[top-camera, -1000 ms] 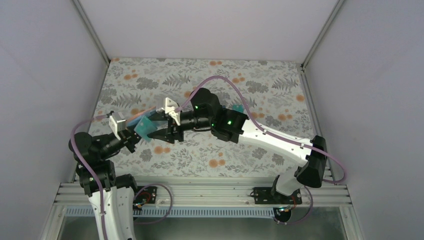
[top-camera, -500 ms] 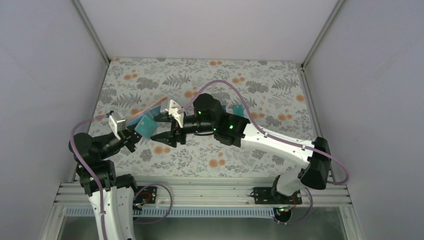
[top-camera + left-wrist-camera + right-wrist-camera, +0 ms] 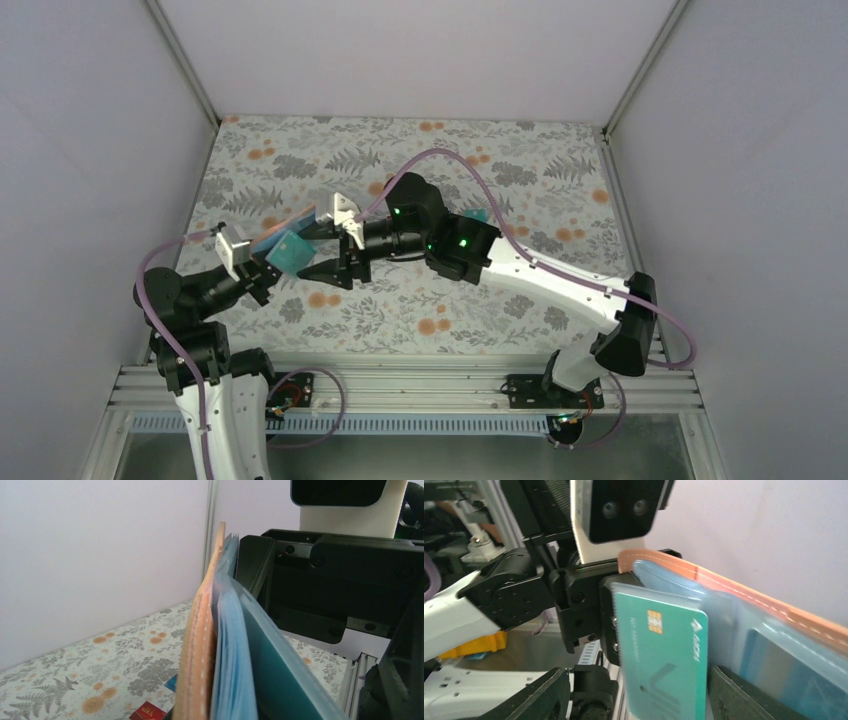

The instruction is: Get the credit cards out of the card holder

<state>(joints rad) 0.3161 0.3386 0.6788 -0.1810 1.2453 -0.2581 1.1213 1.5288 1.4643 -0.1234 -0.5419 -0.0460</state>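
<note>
You're on the teal card (image 3: 659,660): your left pincer (image 3: 268,268) pinches the card holder (image 3: 744,597) above the tabletop (image 3: 520,150), and your right pincer (image 3: 310,257) stands spread astride that 1 protruding card, so next close squarely and pull straight out.

Flat table (image 3: 520,150), floral print: grey ferns, orange blooms. On it, one blue card (image 3: 479,215) lying flat mid-table, partly hidden; one red card (image 3: 148,712) flat beside it.
</note>
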